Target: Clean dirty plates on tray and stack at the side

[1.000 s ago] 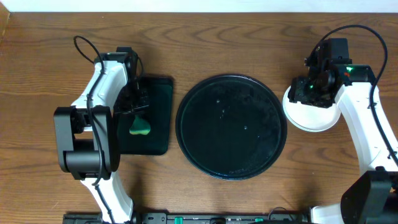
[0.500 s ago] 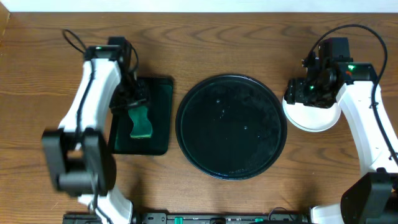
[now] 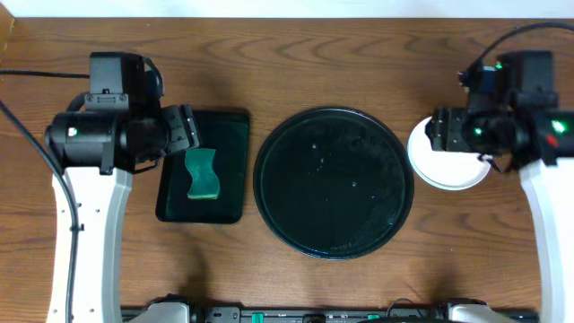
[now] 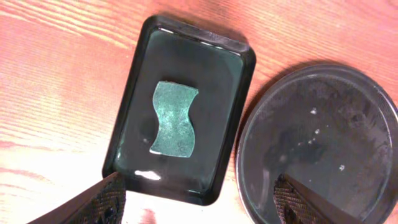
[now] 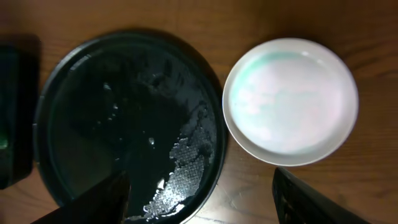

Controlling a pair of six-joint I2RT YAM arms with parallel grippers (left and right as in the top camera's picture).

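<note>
The round black tray [image 3: 334, 182] lies mid-table, wet, with no plate on it. The plates [image 3: 446, 167] sit stacked on the bare wood just right of it; the top one [image 5: 290, 99] is white with a faint mint tinge. High above the stack's left edge hangs my right gripper [image 5: 202, 208], open and holding nothing. My left gripper [image 4: 196, 211] is raised over the small rectangular tray [image 4: 127, 134]. Its fingers [image 4: 99, 202] are spread wide and hold nothing.
A green sponge [image 3: 203, 173] lies loose in the rectangular black tray [image 3: 229, 135] left of the round one. Water droplets and a foamy patch [image 5: 186, 158] cover the round tray's floor. Bare wood-grain tabletop surrounds everything.
My left gripper let go of the sponge, opened wide and rose away to the left. My right gripper opened further and lifted off the plate stack, shifting right.
</note>
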